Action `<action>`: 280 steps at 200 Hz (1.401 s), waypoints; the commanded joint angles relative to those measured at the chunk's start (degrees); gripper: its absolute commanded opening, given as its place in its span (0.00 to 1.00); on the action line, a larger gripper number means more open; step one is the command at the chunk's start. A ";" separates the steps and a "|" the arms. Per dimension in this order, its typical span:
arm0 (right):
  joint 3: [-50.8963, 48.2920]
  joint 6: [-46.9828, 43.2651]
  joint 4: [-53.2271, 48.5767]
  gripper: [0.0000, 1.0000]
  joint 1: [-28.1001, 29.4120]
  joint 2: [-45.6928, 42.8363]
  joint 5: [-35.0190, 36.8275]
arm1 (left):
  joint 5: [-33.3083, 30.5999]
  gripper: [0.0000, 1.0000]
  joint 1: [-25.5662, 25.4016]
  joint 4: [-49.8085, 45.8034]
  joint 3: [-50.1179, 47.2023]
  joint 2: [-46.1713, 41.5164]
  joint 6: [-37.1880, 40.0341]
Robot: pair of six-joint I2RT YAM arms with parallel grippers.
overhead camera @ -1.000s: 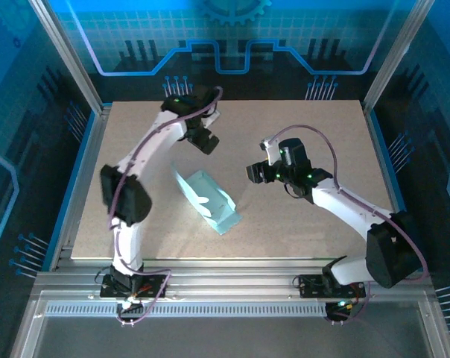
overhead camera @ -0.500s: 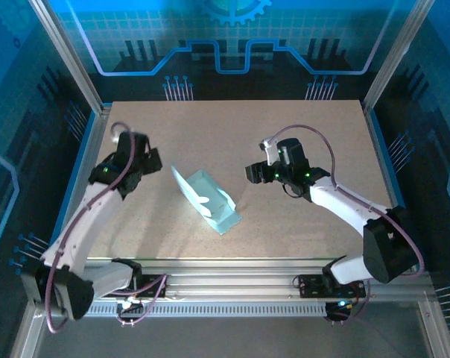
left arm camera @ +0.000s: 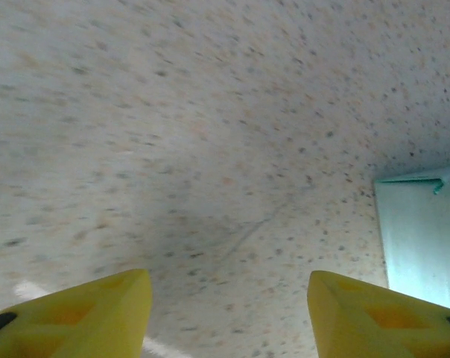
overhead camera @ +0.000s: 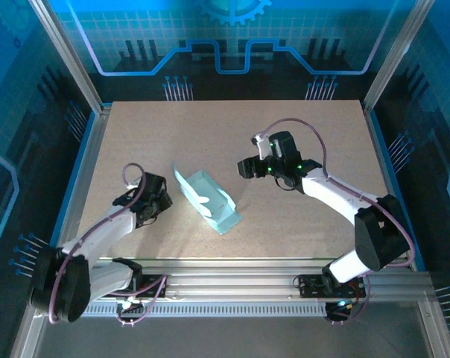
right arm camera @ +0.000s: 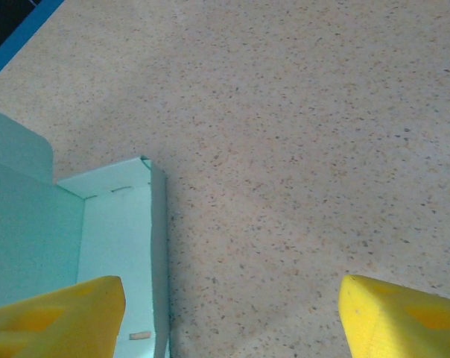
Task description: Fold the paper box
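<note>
The paper box point(overhead camera: 208, 200) is pale mint card, partly folded into an open tray with raised walls, lying diagonally at the table's middle left. One flap stands up at its far-left end. My left gripper point(overhead camera: 160, 201) is low over the table just left of that flap and open, with only bare tabletop between its yellow fingers. In the left wrist view the gripper point(left arm camera: 229, 313) has the paper box point(left arm camera: 420, 239) at the right edge. My right gripper point(overhead camera: 244, 168) hovers open to the box's upper right. In the right wrist view the gripper point(right arm camera: 232, 321) has the box's corner point(right arm camera: 113, 224) beside its left finger.
The speckled beige table point(overhead camera: 307, 231) has free surface on its right and far parts. Aluminium rails point(overhead camera: 232, 280) run along the near edge by the arm bases. Blue enclosure walls and frame posts point(overhead camera: 68, 67) stand around the table.
My left arm has swung from the far left of the table down towards me, ending low beside the box's left flap. My right gripper has drifted slightly left and away. The box has not moved.
</note>
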 commanded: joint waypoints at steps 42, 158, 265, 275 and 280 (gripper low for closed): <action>-0.63 3.59 -3.17 0.75 0.10 -2.42 2.84 | 5.63 0.51 -1.08 11.64 9.30 17.61 0.81; -11.14 12.21 -3.56 0.72 -13.30 -10.60 -2.88 | 28.14 0.51 -7.10 5.46 54.04 56.83 12.77; -3.32 -25.14 -6.91 0.64 -16.03 1.42 -12.74 | 25.10 0.62 0.01 13.64 39.23 40.43 10.64; -2.90 -28.63 -7.51 0.62 -15.86 2.77 -13.41 | 23.94 0.64 0.32 13.69 35.27 36.46 12.84; -2.82 -30.43 -7.55 0.61 -15.66 3.41 -13.41 | 23.26 0.65 0.33 13.60 33.29 34.52 13.82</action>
